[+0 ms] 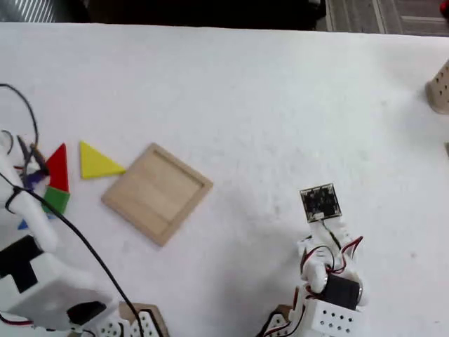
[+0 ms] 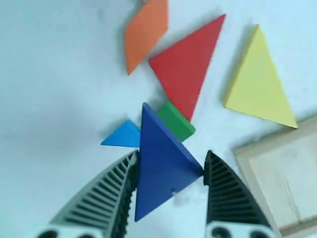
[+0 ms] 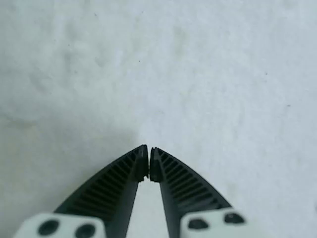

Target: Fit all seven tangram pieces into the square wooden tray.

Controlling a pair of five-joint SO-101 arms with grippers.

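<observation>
In the left wrist view my left gripper is shut on a dark blue triangle, which hangs tilted over a green piece and a small light blue triangle. Beyond them lie a red triangle, an orange parallelogram and a yellow triangle. A corner of the square wooden tray shows beside it. From above, the left gripper is at the table's left edge next to the red triangle; the yellow triangle touches the tray. My right gripper is shut over bare table.
The right arm stands near the front edge, well right of the tray. A black cable runs from the left arm's base. A tan rounded container with holes sits at the far right edge. White table stretches between tray and right arm.
</observation>
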